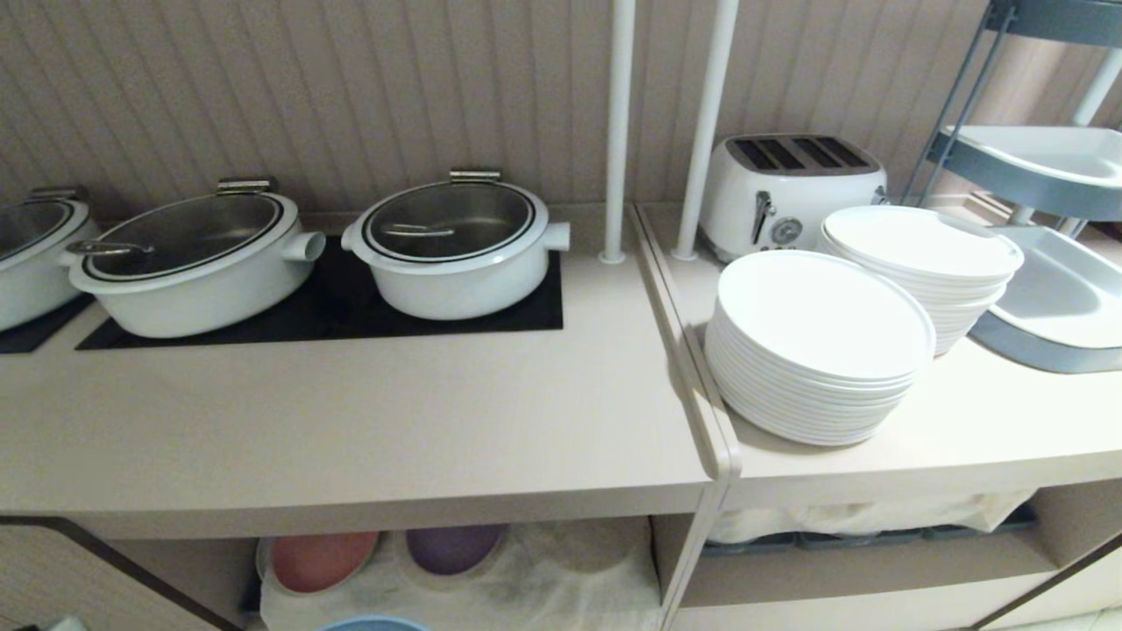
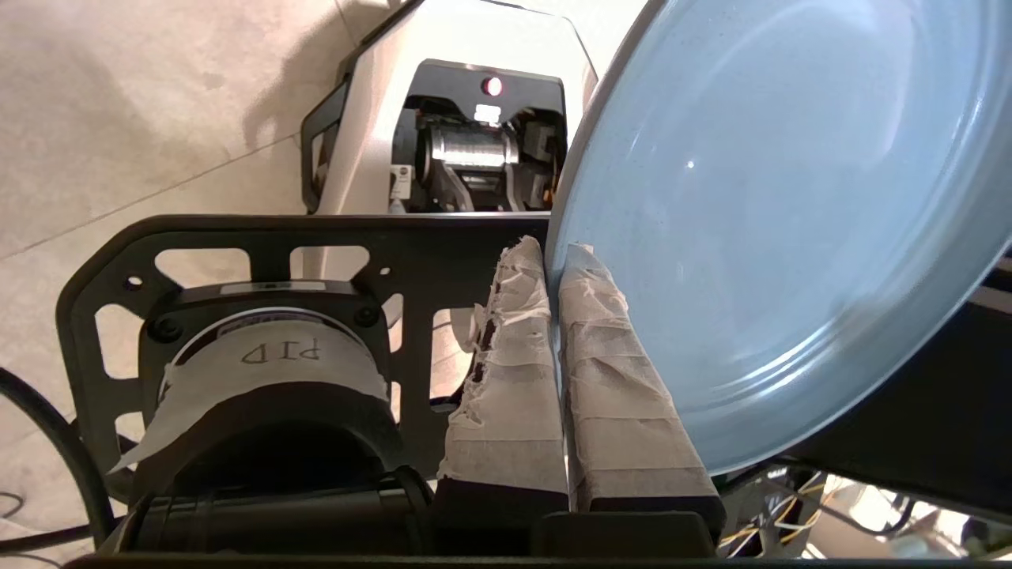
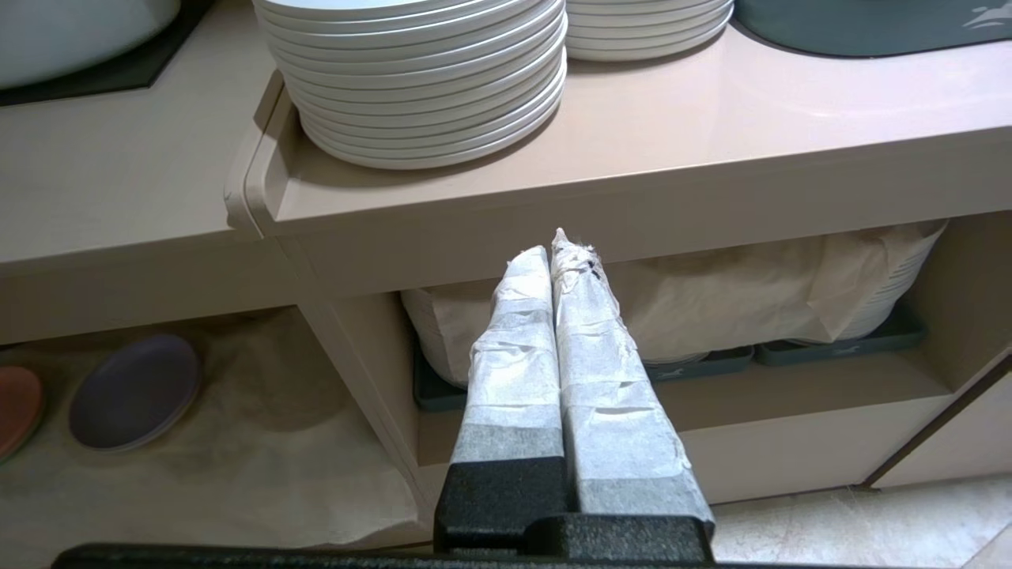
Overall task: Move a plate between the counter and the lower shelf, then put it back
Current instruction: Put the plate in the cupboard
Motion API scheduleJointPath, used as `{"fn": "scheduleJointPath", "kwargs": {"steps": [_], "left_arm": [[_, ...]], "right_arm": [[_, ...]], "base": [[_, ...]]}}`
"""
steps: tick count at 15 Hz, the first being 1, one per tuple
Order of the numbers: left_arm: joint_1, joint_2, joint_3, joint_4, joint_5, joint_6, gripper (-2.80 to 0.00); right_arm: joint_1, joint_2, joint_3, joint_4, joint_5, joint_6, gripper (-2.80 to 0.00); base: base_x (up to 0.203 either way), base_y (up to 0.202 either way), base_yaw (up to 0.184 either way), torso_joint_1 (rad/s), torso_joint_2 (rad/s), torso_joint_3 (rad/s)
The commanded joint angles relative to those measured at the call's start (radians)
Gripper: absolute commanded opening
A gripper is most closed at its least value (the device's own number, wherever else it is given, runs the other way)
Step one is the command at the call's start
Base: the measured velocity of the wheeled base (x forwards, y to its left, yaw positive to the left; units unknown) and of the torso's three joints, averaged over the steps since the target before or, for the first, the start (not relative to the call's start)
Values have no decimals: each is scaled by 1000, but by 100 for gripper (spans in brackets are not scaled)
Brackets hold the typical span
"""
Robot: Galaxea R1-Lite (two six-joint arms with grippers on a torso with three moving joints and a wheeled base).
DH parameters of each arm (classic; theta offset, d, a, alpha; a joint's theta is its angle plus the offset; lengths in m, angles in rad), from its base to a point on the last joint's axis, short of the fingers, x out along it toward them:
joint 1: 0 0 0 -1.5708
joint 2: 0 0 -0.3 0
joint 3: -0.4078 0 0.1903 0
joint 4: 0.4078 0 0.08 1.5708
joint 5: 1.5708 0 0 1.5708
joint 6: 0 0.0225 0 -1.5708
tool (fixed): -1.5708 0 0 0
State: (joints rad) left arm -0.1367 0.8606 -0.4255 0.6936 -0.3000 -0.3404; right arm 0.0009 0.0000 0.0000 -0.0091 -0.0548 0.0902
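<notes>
The light-blue plate (image 2: 759, 221) fills much of the left wrist view, held on edge and tilted over the floor and my own base. My left gripper (image 2: 553, 251) is shut on the plate's rim, one taped finger on each face. In the head view only a sliver of the plate (image 1: 372, 624) shows at the bottom edge, below the counter (image 1: 351, 421) and in front of the lower shelf (image 1: 561, 578) with its rumpled white cloth. My right gripper (image 3: 549, 246) is parked, shut and empty, in front of the cabinet.
A pink plate (image 1: 320, 559) and a purple plate (image 1: 453, 548) lie on the shelf cloth. White pots (image 1: 456, 245) stand on the counter's black panels. Two stacks of white plates (image 1: 820, 342), a toaster (image 1: 789, 188) and two white poles (image 1: 618, 131) stand to the right.
</notes>
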Motion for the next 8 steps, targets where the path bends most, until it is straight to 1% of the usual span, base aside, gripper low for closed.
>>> {"fn": "scheduleJointPath", "kwargs": {"steps": [1,5,8], "left_arm": [[-21,6,-1,1,-2,-2,-280],[-28,6,-2,1,-2,-2,-280],[-49,6,-2,-1,-2,-2,-280]], "right_arm": [[1,0,0,-1,0,0,-280],[1,0,0,-2,0,0,-280],[1,0,0,0,0,0,-280]], "base": [[0,0,0,0,0,0],[0,0,0,0,0,0],[0,0,0,0,0,0]]}}
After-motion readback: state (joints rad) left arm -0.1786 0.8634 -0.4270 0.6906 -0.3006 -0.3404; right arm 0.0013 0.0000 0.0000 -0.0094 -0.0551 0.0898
